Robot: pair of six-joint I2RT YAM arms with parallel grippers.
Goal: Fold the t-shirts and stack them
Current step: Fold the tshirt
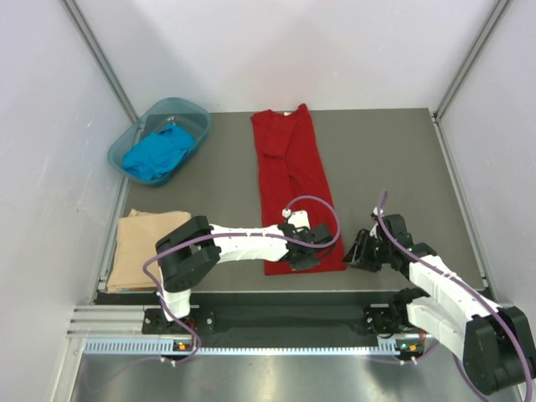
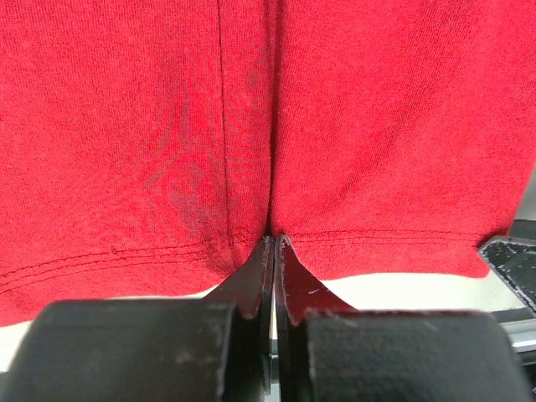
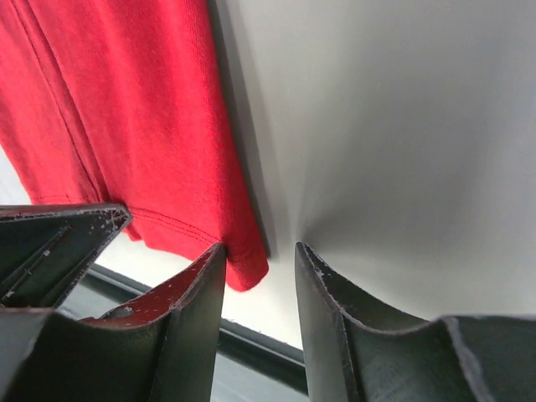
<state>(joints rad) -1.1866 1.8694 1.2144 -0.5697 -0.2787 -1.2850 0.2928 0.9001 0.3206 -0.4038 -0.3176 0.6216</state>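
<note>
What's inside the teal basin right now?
A crumpled blue t-shirt fills most of the teal basin. Anything under the shirt is covered, so I cannot tell.

Both arms are built alike: the left arm (image 1: 247, 239) and the right arm (image 1: 440, 289) have smooth white link shells set between bulky black joint housings. A thin lilac cable (image 1: 328, 219) runs along each, arching clear of the shells. The left pincer (image 2: 274, 240) has two flat black fingers tapering to thin tips, their matte faces scuffed and speckled with pale scratches; the right pincer (image 3: 260, 247) has the same worn black wedges with chipped, greyish edges
</note>
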